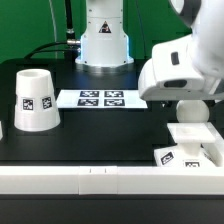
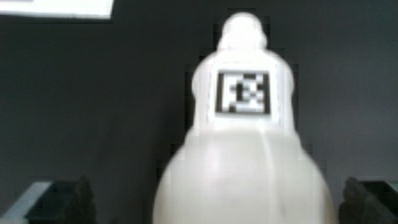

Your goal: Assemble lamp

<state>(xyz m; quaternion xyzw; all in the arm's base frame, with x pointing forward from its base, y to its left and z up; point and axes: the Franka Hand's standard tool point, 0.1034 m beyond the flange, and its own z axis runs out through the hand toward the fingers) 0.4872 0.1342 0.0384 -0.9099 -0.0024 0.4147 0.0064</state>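
In the wrist view the white bulb (image 2: 246, 130) fills the middle, with a square tag on its narrow neck and its wide body close to the camera. My gripper (image 2: 210, 200) is open. Its dark fingers (image 2: 54, 200) stand wide on either side of the bulb, with a dark gap on each side. In the exterior view the bulb's round part (image 1: 192, 111) shows under the robot hand, above the flat square base (image 1: 190, 150) at the exterior view's right. The tapered shade (image 1: 35, 98) stands upright at the exterior view's left, far from the gripper.
The marker board (image 1: 100, 98) lies flat in the middle back of the black table. The robot's pedestal (image 1: 105, 40) stands behind it. A white ledge (image 1: 100, 181) runs along the table's front edge. A white patch (image 2: 54, 8) shows in a corner of the wrist view.
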